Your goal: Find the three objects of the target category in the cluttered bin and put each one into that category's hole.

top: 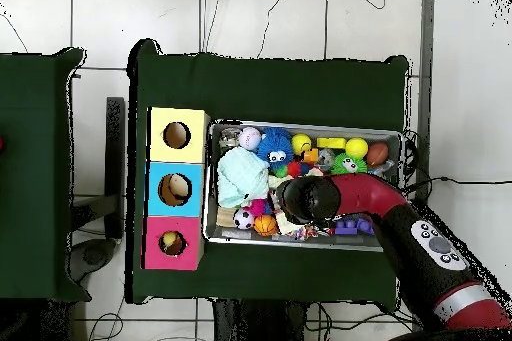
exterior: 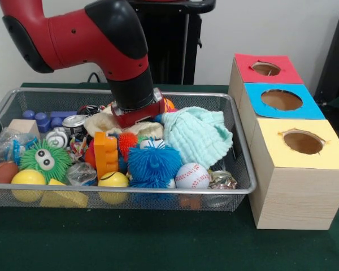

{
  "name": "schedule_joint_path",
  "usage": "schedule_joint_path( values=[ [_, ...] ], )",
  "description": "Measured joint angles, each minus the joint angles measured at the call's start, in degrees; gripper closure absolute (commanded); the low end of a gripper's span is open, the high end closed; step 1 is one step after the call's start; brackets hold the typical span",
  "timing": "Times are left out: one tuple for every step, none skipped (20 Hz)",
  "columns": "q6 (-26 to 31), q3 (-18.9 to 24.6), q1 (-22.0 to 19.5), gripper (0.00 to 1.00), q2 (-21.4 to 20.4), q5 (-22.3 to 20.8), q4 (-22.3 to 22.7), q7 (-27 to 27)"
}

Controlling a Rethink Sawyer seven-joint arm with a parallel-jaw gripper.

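- Your arm (exterior: 101, 39) reaches down into the middle of the wire bin (exterior: 56, 195), toward its back wall; from overhead it curves in over the bin's edge.
- The gripper (exterior: 137, 113) is buried among the toys at the bin's centre, and its red end plate sits on a cream cloth (exterior: 110, 124). The fingers have been told to shut, but you cannot tell whether they are holding anything: the wrist and clutter hide them in both views.
- Beside the bin stands a wooden box with three holes: the red hole (exterior: 265, 69), the blue hole (exterior: 281, 100) and the yellow hole (exterior: 303, 142), yellow being nearest the bin's front corner.
- A mint green cloth (exterior: 198, 135) lies heaped in the bin on the side toward the box, just beside the gripper.
- A blue spiky ball (exterior: 153, 164) sits in front of the gripper, toward the bin's front wall, close to an orange block (exterior: 105, 153).
- A green spiky ball with eyes (exterior: 45, 161) lies toward the end of the bin away from the box.
- A baseball (exterior: 192, 176) rests at the bin's front wall, beside the blue spiky ball.
- Two yellow balls (exterior: 28, 179) (exterior: 113, 180) lie along the front wall.
- A tin can (exterior: 74, 124) lies near the back wall, beside the cream cloth.
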Motion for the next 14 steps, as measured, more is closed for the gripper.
schedule_joint_path(
  values=[
    [0.4, -0.1, 0.3, 1.00, -0.4, 0.0, 0.0, 0.0],
    [0.9, -0.1, 0.6, 1.00, -0.8, 0.0, 0.0, 0.0],
    [1.4, -0.2, 0.9, 1.00, -1.3, 0.0, 0.0, 0.0],
    [1.9, -0.2, 1.2, 1.00, -1.9, 0.0, 0.0, 0.0],
    [2.4, -0.2, 1.4, 1.00, -2.5, 0.0, 0.0, 0.0],
    [2.8, -0.2, 1.7, 1.00, -3.1, 0.0, 0.0, 0.0],
    [3.3, -0.2, 1.9, 1.00, -3.8, 0.0, 0.0, 0.0],
    [4.0, -0.2, 2.1, 1.00, -5.0, 0.0, 0.0, 0.0],
    [4.2, -0.2, 2.2, 1.00, -5.3, 0.0, 0.0, 0.0],
    [4.4, -0.2, 2.2, 1.00, -5.7, 0.0, 0.0, 0.0],
    [4.6, -0.2, 2.3, 1.00, -6.4, 0.0, 0.0, 0.0],
    [4.7, -0.2, 2.3, 1.00, -7.3, 0.0, 0.0, 0.0],
    [4.8, -0.2, 2.2, 1.00, -8.1, 0.0, 0.0, 0.0],
    [4.8, -0.2, 2.3, 1.00, -8.6, 0.0, 0.0, 0.0]
  ],
)
